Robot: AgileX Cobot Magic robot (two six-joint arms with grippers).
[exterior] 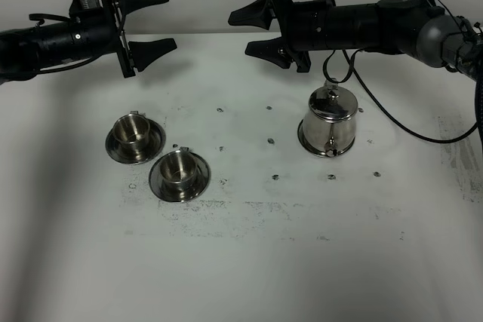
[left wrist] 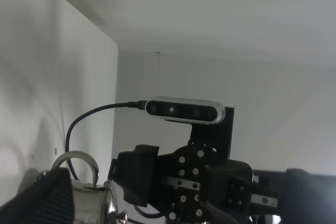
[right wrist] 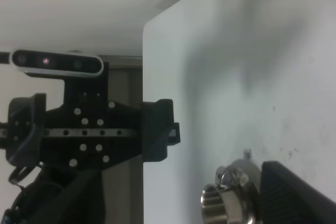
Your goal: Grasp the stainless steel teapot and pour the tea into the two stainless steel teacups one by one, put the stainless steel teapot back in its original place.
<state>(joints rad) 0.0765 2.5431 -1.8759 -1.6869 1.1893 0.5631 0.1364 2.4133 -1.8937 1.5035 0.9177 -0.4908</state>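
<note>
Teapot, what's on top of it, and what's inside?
A lid with a small knob sits closed on top of the teapot. The lid covers the inside, so whatever the pot holds cannot be seen.

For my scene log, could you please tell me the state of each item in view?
Shiny bell-shaped steel teapot: upright, lid on, ungrasped.
Rear small cylindrical steel teacup: upright on saucer, no tea visible.
Front matching steel teacup: upright on saucer, no tea visible.
Left pincer: open, empty.
Right pincer: open, empty.
</note>
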